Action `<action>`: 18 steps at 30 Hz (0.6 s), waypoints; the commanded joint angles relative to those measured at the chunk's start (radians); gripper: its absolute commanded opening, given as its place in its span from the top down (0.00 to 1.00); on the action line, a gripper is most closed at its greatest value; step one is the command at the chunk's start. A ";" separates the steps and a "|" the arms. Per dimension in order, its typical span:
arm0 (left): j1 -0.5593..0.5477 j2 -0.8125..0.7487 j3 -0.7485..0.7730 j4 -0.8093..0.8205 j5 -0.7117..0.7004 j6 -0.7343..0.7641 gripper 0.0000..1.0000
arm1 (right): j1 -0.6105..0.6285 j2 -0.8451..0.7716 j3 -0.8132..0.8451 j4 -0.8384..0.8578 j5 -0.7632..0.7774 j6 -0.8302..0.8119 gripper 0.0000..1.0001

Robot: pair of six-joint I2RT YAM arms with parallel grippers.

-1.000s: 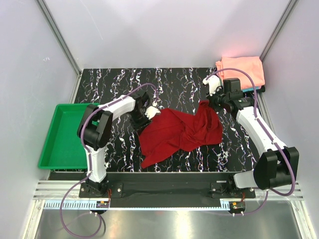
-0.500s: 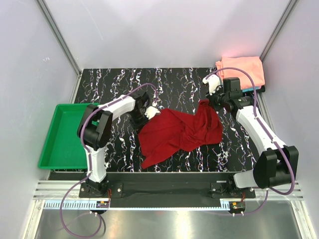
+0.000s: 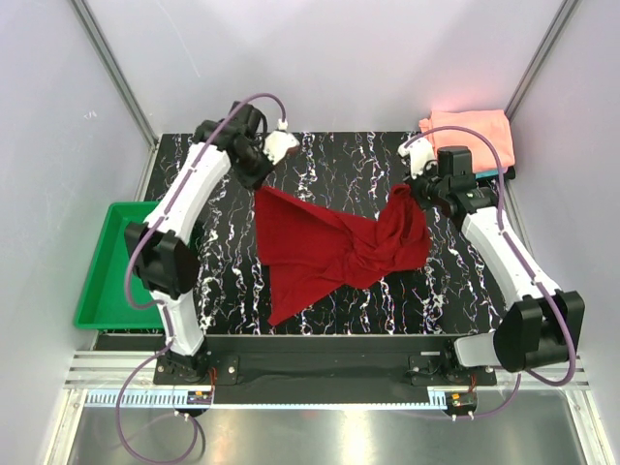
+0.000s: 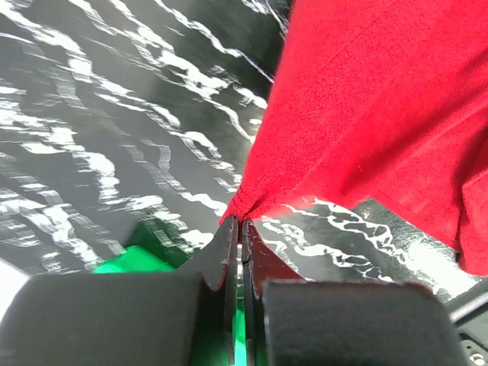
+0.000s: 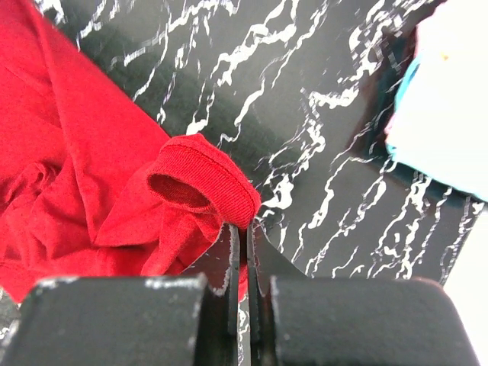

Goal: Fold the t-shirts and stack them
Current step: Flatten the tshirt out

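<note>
**Step in hand (judged):** spreading the dark red t-shirt (image 3: 329, 254) flat before the first fold.

**Position.** The dark red t-shirt lies across the middle of the surface (image 3: 339, 155), drawn between the two arms.
- The left gripper (image 4: 240, 229) is pressed together on a cloth corner at the far left.
- The right gripper (image 5: 244, 229) is pressed together on cloth just under a rolled sleeve (image 5: 200, 187) at the right.
- The middle of the garment is bunched and twisted, and a loose tail trails toward the near edge.
- The folded pink t-shirt (image 3: 469, 131) rests in the far right corner on a teal t-shirt (image 3: 496, 172), of which only an edge shows.
- The green tray (image 3: 111, 257) sits beside the left edge of the surface.

**Procedure (judgement).**
1. Hold both pinches firm. Each grip is on a thin edge and probably slips under a jerk.
2. Draw the two ends apart evenly, along one line, until the central twist opens.
3. Lower both ends together so that the cloth lands flat, with no trapped folds.
4. Steer the right end clear of the stack in the far right corner.
</note>
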 commanded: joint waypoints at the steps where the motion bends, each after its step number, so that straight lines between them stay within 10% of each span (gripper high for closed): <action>1: -0.009 -0.067 0.127 -0.131 -0.035 0.033 1.00 | 0.000 -0.081 0.082 0.026 0.007 0.033 1.00; 12: -0.009 -0.212 0.221 -0.243 -0.065 0.076 1.00 | -0.001 -0.185 0.207 -0.106 0.002 0.064 1.00; 18: -0.009 -0.321 0.004 -0.167 -0.087 0.065 1.00 | -0.001 -0.227 0.057 -0.106 0.010 0.102 1.00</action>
